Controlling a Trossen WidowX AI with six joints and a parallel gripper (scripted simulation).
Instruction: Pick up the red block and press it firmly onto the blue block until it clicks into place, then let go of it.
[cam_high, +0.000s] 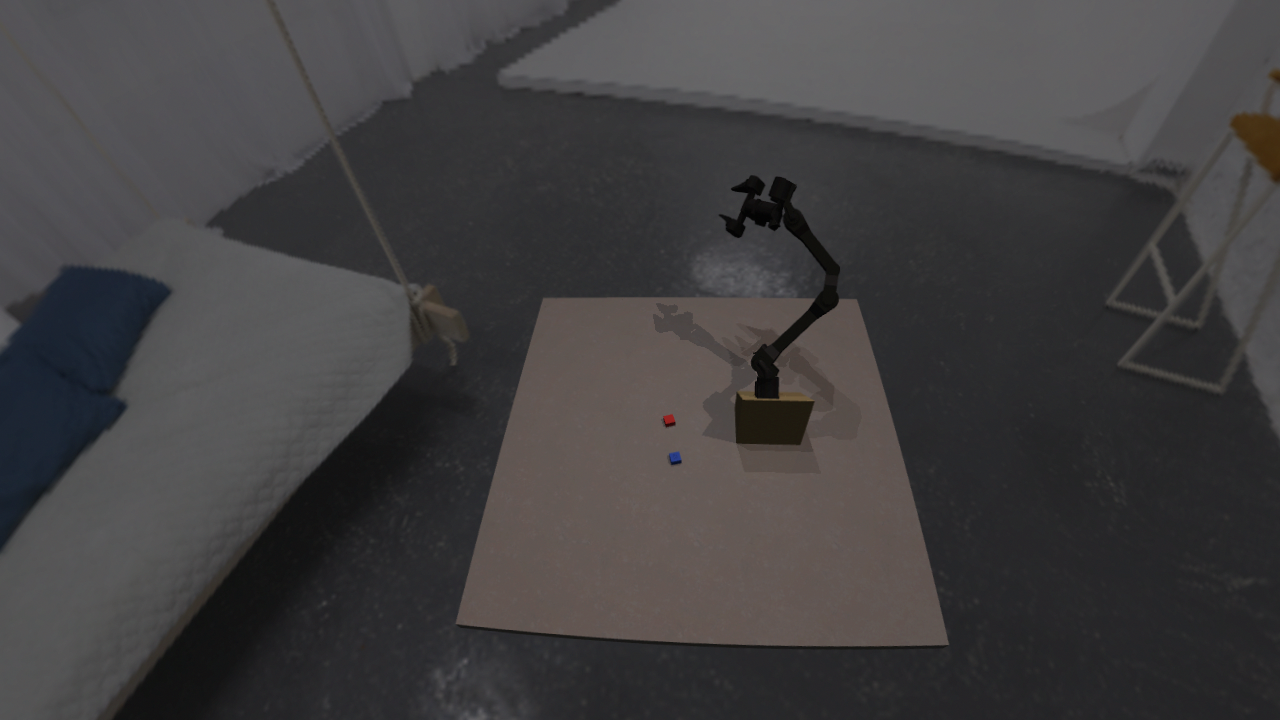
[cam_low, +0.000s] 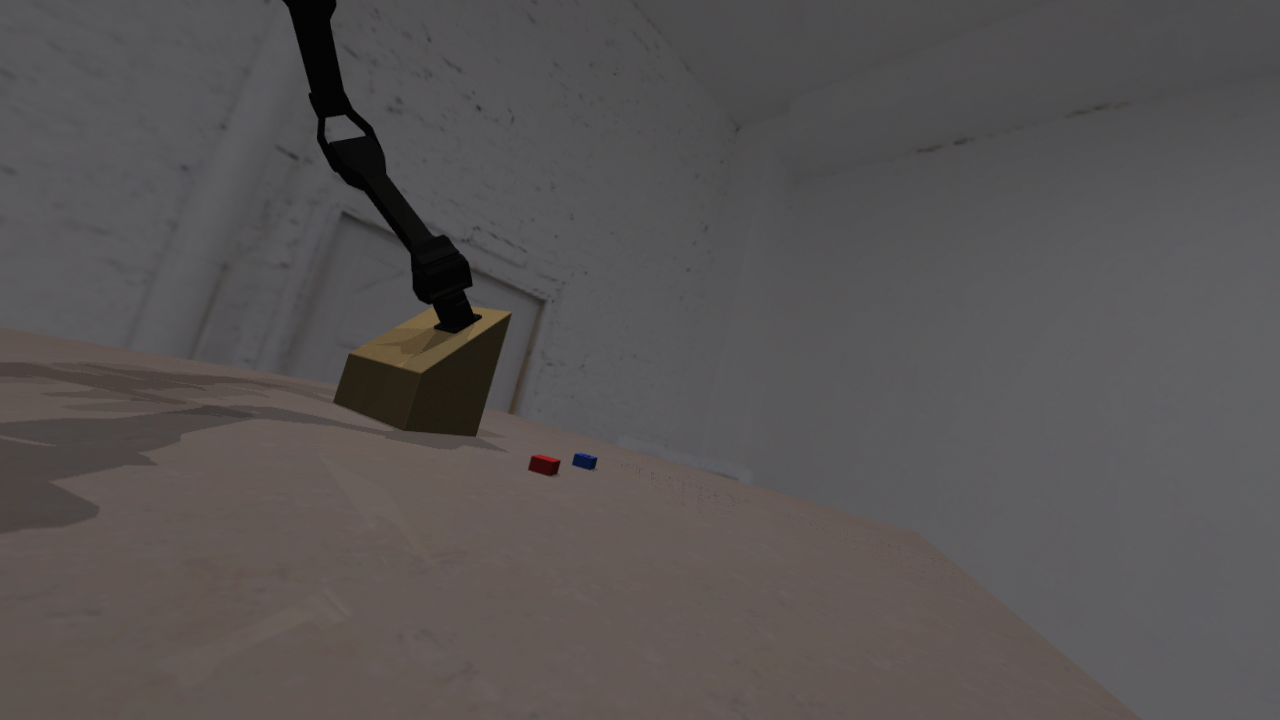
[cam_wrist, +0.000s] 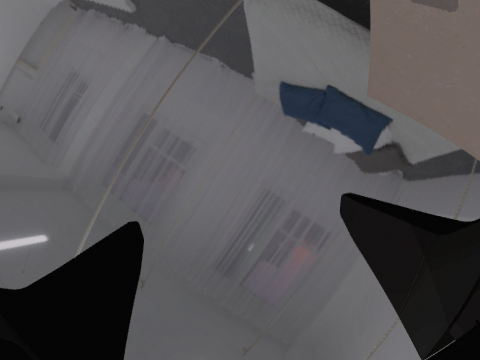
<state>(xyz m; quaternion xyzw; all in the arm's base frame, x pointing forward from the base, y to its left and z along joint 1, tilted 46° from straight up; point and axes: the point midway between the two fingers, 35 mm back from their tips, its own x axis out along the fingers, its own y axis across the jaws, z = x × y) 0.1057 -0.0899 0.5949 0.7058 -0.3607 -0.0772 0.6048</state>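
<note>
Red block: the red block (cam_high: 669, 420) (cam_low: 544, 464) lies on the pinkish board (cam_high: 698, 555) (cam_low: 626, 582) (cam_wrist: 430, 60), unheld; the top and exterior views show it, the wrist view does not.
Blue block: the blue block (cam_high: 675, 458) (cam_low: 584, 461) lies near the red one, a gap between them (nothing is stacked). The top view shows this gap more plainly than the low exterior view.
Gripper: the gripper (cam_high: 728, 201) (cam_wrist: 243, 219) is wide open with nothing between its fingers; the top and wrist views show it, while the exterior view cuts the arm off at its upper edge.
Arm: the black arm (cam_high: 812, 246) (cam_low: 393, 205) rises from the tan base block (cam_high: 774, 420) (cam_low: 452, 385) and reaches up, well apart from both blocks.
Wrist view: past the two dark fingers appear pale curtains (cam_wrist: 200, 150), the blue pillows (cam_high: 98, 313) (cam_wrist: 350, 115) and part of the white bed (cam_high: 268, 358) (cam_wrist: 300, 50); the exterior view has none of these.
Exterior view: it alone gives the arm's mounting against a rough white wall (cam_low: 554, 134).
</note>
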